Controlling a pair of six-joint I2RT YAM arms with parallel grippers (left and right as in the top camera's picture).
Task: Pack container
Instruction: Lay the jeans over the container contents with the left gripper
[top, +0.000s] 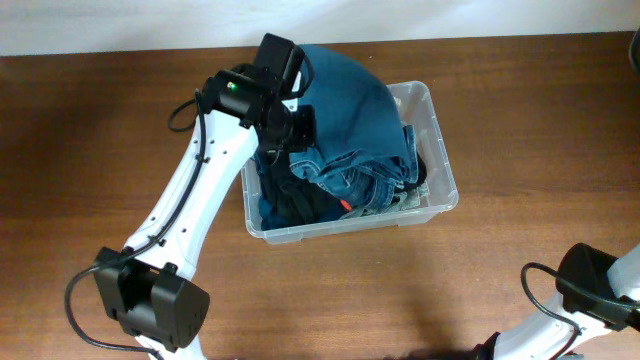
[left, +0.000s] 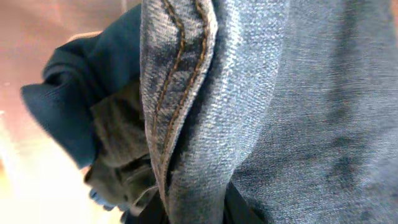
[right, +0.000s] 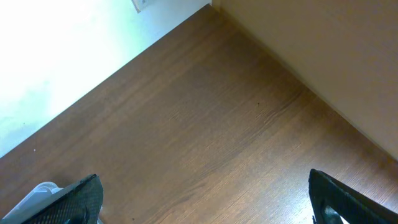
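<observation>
Two arms, one engaged: the left gripper (top: 293, 130) pinched the jeans (top: 350, 92) above the upper-left end of the container (top: 441, 190), which lay mid-frame, long axis left-to-right. The right gripper (right: 205, 186), jaws wide and empty, sat far off at lower right.

Bulky denim heap (top: 345, 100) over container (top: 350, 228) opening

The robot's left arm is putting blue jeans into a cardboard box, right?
Not cardboard. The overhead view shows the container is a clear plastic tub. The rest is right: the left gripper is putting blue jeans into it.
</observation>
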